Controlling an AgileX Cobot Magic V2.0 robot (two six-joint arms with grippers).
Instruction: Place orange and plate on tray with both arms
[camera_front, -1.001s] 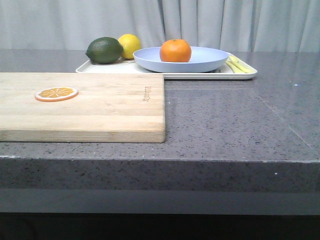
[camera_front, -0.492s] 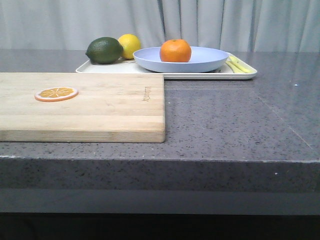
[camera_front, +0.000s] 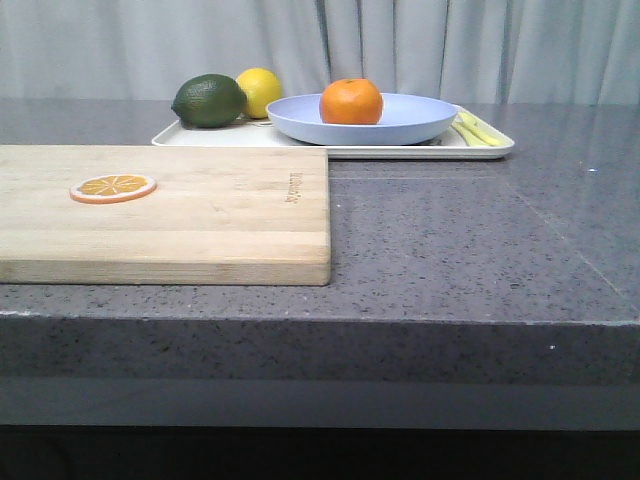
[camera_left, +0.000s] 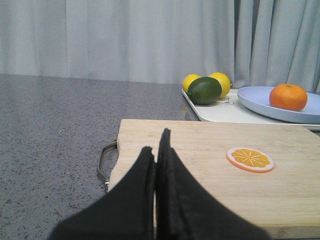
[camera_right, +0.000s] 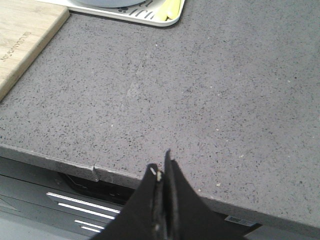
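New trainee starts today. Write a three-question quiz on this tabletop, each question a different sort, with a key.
1. True or false: the round bright-orange orange rests in the shallow lavender-blue plate.
2. Where does the flat white rectangular tray stand? A) on the wooden cutting board B) on the grey counter behind the board C) on the floor
3. Fill in: the left gripper and right gripper are both ____.

Key: 1 true; 2 B; 3 shut.
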